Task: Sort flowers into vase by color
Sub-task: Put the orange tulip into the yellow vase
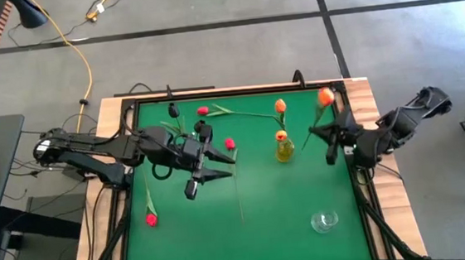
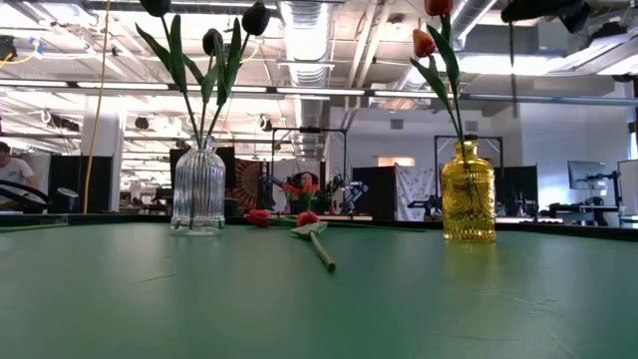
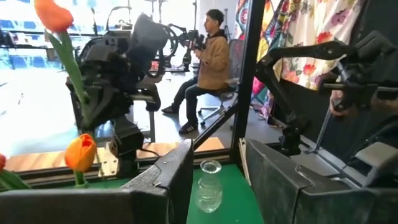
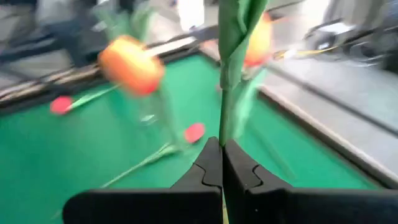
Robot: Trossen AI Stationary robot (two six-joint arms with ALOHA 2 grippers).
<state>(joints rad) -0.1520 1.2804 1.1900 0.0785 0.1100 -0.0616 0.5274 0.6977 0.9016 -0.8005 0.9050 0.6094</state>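
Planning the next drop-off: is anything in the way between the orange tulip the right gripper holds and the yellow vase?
Nothing visible. The right gripper holds the orange tulip by its stem, with only bare green mat between it and the yellow vase.

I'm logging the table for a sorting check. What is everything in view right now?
Black tulips: three, black, standing in the ribbed vase.
Ribbed vase: one, clear glass, on the left arm's side of the table.
Orange tulips: two, orange, standing in the yellow vase.
Yellow vase: one, amber yellow, right of centre.
Held tulip: one, orange, lifted near the table's right edge.
Red tulips: three, red, lying loose on the table.
Small vase: one, clear, empty, near right corner.
Table: one, green top, wooden rim.
People: more than one, beyond the table.
Left claw: open, empty, over the table's middle.
Right claw: shut on the held tulip's stem.
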